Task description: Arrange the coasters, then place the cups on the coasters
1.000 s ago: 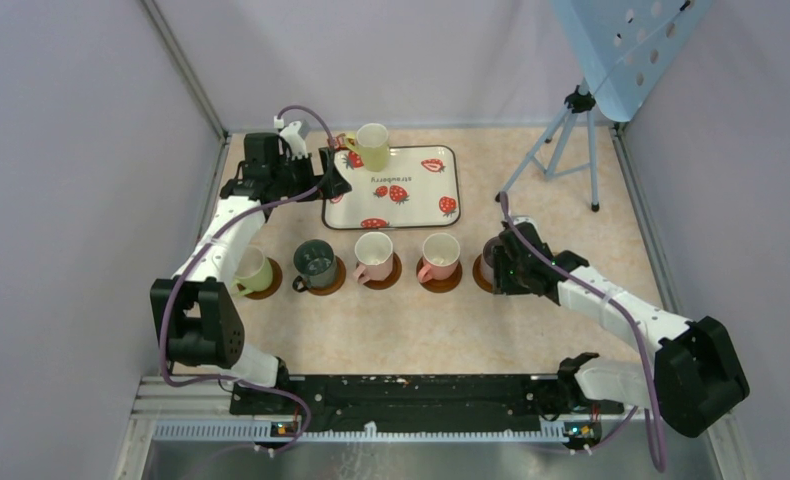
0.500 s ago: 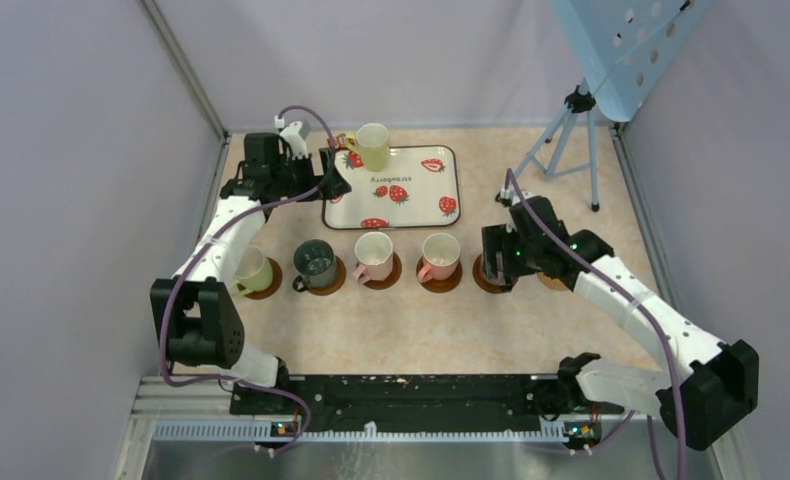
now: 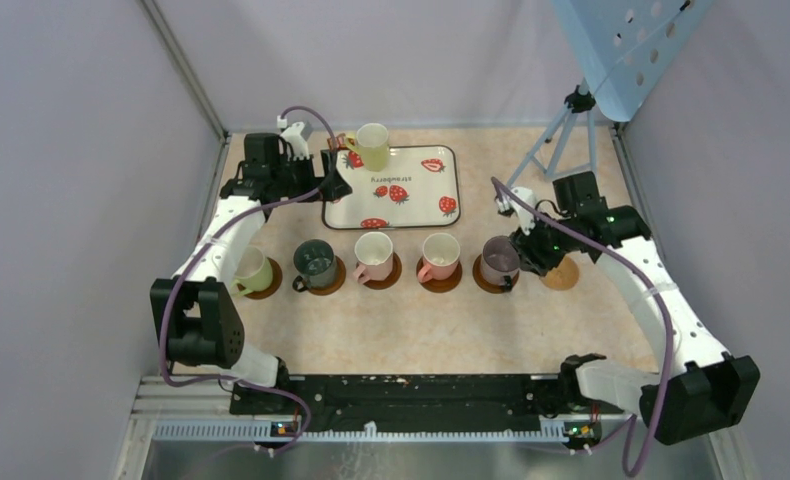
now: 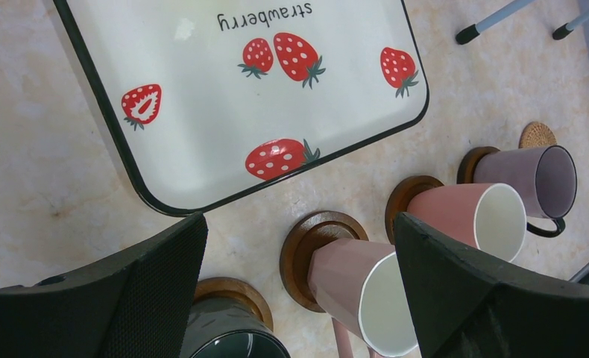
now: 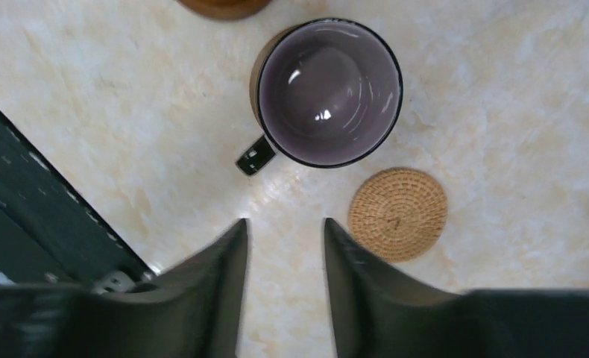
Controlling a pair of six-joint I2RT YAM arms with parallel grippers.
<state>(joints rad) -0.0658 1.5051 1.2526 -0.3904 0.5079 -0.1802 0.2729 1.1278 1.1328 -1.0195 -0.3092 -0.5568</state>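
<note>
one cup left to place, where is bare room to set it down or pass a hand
Free: the tan coaster, bare, right of the purple mug; the table strip between the mug row and the arm bases; most of the tray, bar the far-left corner holding the yellow-green cup. Crowded: the mug row; the right gripper hangs by the tan coaster.

Five cups point(image 3: 374, 256) stand on coasters point(image 4: 300, 246) in a row — tray point(image 3: 421, 205) behind.
</note>
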